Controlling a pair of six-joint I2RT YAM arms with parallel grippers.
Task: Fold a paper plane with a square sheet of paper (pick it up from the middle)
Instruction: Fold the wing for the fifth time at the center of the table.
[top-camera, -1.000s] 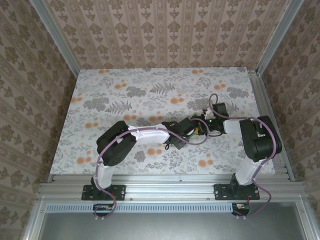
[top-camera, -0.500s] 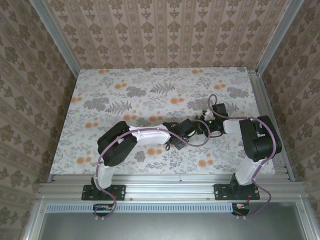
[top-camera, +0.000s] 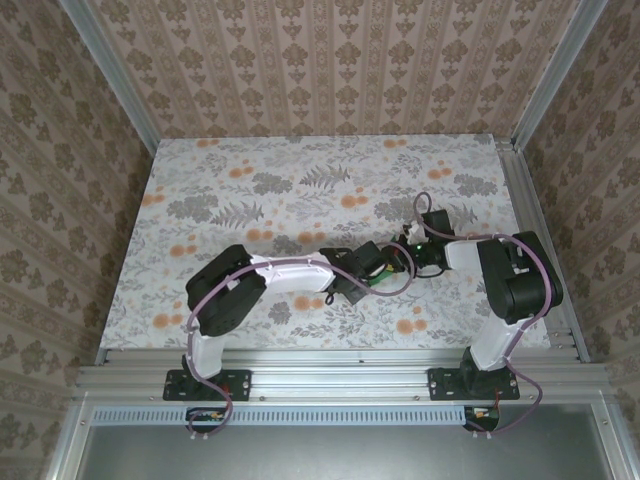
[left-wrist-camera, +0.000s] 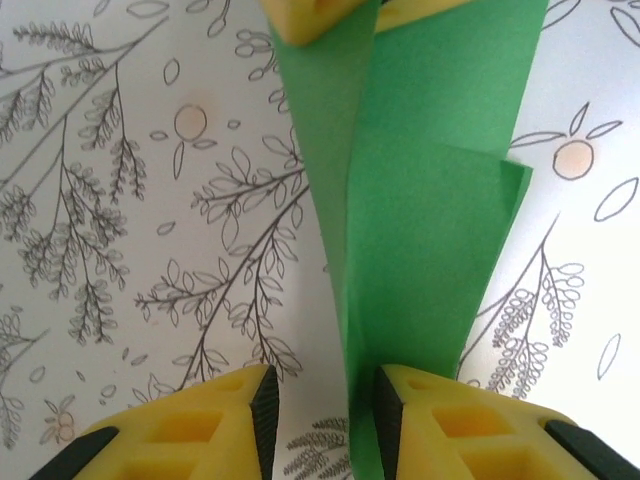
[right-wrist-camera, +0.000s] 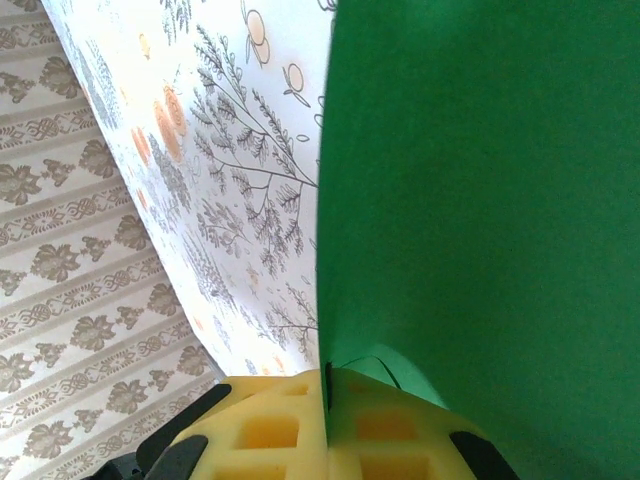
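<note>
Right gripper (right-wrist-camera: 325, 405) pinches shut on folded green paper (left-wrist-camera: 430, 220); left gripper (left-wrist-camera: 325, 400), jaws apart, straddles paper's other end w/o clamping, over floral table (left-wrist-camera: 120, 300), right of centre, nr front.

The table (top-camera: 250, 170) wears a grey-and-orange floral print.

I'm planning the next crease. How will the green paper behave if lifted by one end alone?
The green paper is thin, so it would probably droop and weigh almost nothing. Its folded layers sit slightly apart, so they may spring open. With the right gripper shut on one end and the left gripper open, it could swivel in that single pinch.
</note>
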